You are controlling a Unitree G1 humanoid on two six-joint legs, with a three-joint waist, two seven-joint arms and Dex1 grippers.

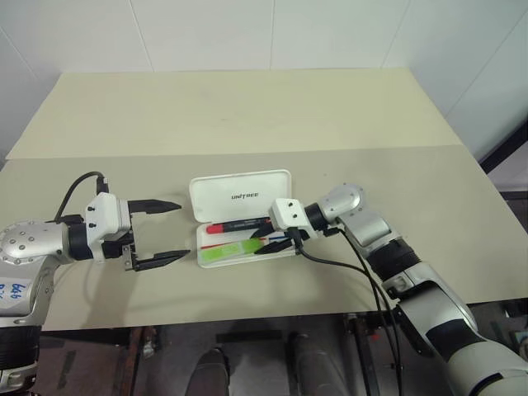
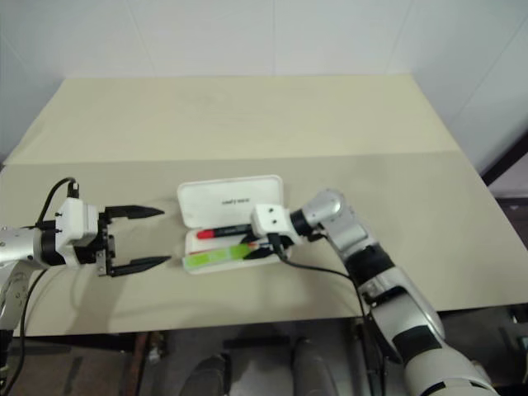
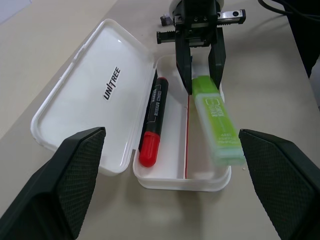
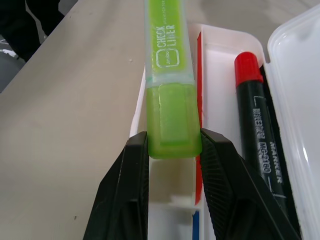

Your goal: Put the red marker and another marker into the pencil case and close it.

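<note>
The white pencil case (image 1: 239, 194) lies open at the table's middle, its lid (image 3: 95, 100) folded back flat and lettered "UNITREE". In the tray's rear half lies the red marker (image 3: 154, 122), dark-barrelled with a red cap. The other marker, a light-green highlighter (image 3: 217, 125), lies along the tray's front rim, partly over the edge. My right gripper (image 1: 276, 241) is shut on its end (image 4: 174, 142), coming in from the case's right. To the left of the case, clear of it, my left gripper (image 1: 169, 231) stands wide open with nothing in it.
The beige table (image 1: 247, 115) stretches bare behind the case, with a seam running across it. Its front edge lies just below the case. A black cable (image 1: 355, 272) hangs from my right wrist over the table.
</note>
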